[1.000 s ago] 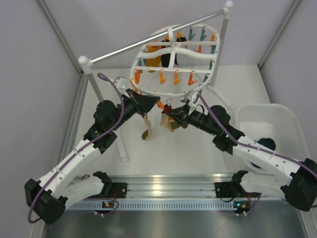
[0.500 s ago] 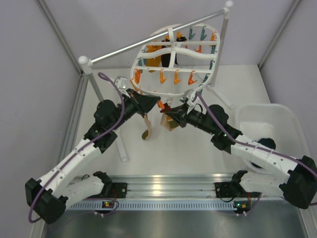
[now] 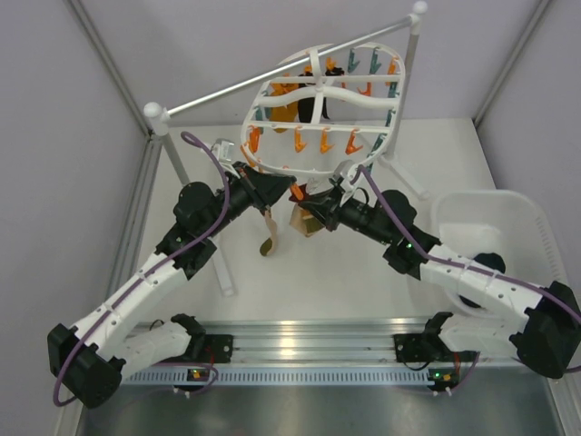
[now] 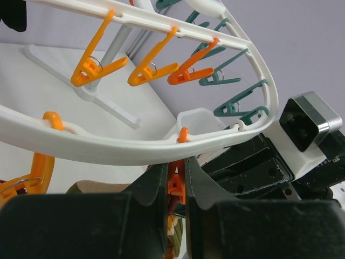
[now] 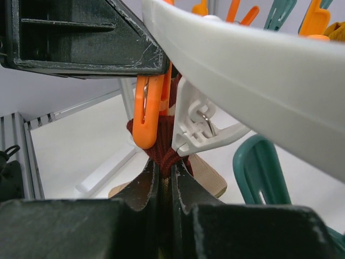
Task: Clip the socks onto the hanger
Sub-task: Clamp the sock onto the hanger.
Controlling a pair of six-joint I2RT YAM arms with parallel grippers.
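Where the two arms meet under the near rim of the hanger [image 4: 135,151], two grippers and two low-hanging socks can be counted. The far socks [image 3: 290,102], dark and mustard, are clipped at the frame's 12 o'clock side, too bunched to number.

The left gripper [image 4: 176,170] has its fingers pinched together on one orange peg [image 4: 176,183] that hangs from the rim. Three more orange pegs line the bar above it toward 11 o'clock. A fifth shows at 8 o'clock, at the edge of the left wrist view.

The tan sock [image 3: 269,232] hangs just under this gripper. Its long axis runs 12 to 6 in the top view, with the curled end at 6. What holds it cannot be told.

Just to its right, the striped sock [image 3: 307,222] hangs at the right gripper [image 5: 161,175], whose fingers are closed tight on the sock's dark red cuff. In the right wrist view the cuff rises from between the fingertips straight toward 12 o'clock. It runs up behind the lower end of the orange peg. Whether it sits inside the peg's mouth is hidden.

One white clip [image 5: 199,127] and one teal peg [image 5: 259,167] lie toward 3 o'clock of the cuff. One white tub [image 3: 472,204] stands at the far right of the table.
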